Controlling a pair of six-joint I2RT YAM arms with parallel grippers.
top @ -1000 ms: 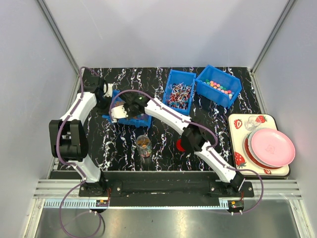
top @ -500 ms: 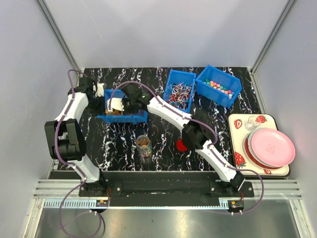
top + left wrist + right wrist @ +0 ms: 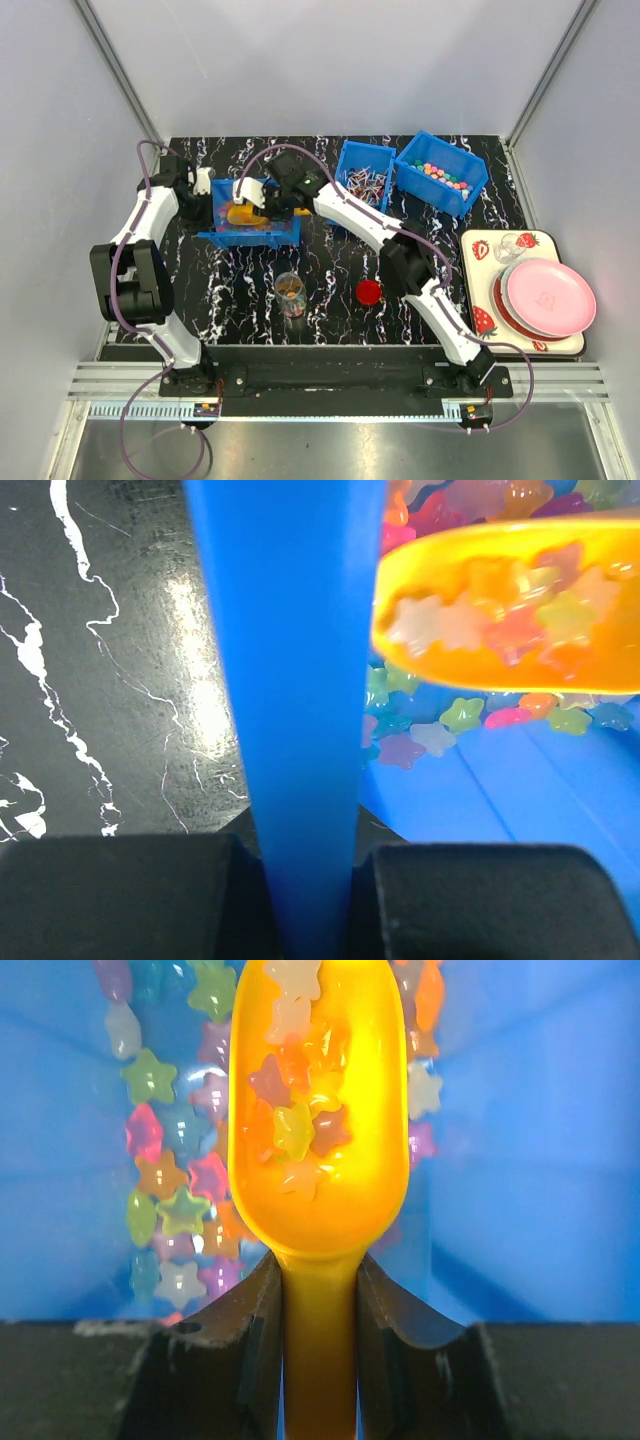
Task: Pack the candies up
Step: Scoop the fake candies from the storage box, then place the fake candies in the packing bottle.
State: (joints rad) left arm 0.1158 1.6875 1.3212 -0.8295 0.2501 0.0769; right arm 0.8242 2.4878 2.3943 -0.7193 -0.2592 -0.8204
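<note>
Candies (image 3: 293,1130), star-shaped, fill the yellow scoop (image 3: 318,1230), which my right gripper (image 3: 318,1300) clamps by the handle above the blue bin (image 3: 290,680). My left gripper (image 3: 305,880) pinches the bin's wall. Scooping looks done, so next I need a level carry to the jar (image 3: 290,293).

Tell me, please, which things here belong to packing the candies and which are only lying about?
In use: yellow scoop of star candies, held by the right gripper; left blue bin, its wall gripped by the left gripper; jar; red lid; wrapped candies; pastel balls.
Lying about: strawberry tray; pink plate.
</note>
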